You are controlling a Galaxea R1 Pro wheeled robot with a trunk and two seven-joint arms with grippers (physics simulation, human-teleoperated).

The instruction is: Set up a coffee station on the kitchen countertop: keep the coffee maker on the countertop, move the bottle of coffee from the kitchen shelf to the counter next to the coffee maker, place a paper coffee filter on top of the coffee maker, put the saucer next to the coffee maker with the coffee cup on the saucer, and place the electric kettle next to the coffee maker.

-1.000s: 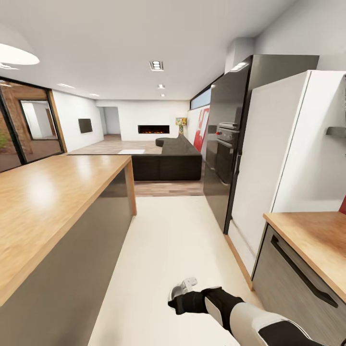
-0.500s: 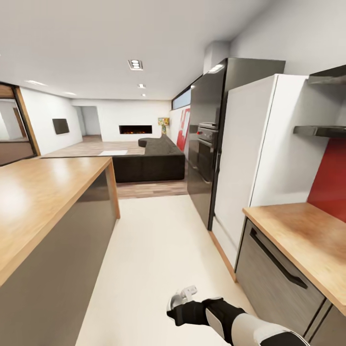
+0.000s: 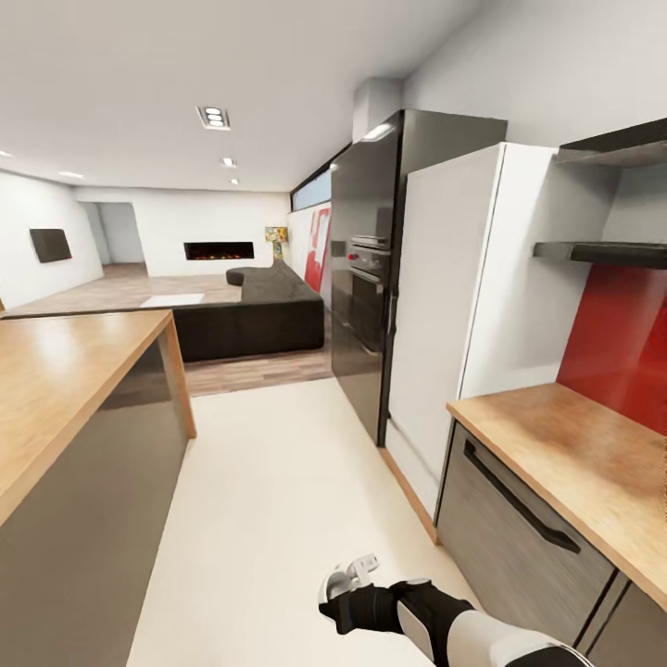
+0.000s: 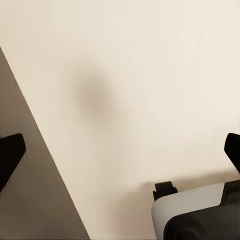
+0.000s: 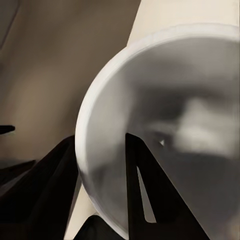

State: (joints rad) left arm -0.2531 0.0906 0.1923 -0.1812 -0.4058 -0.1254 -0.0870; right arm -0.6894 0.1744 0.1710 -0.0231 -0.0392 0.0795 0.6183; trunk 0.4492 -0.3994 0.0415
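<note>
One right gripper at the lower middle holds one white saucer; two wooden surfaces, two dark shelves, no readable writing

Head view is taken from high up, facing down the kitchen aisle toward the far living room, island left, countertop right. Left wrist view is aimed down at the floor, shared with the head view. Right wrist view sits very near a white saucer.
</note>
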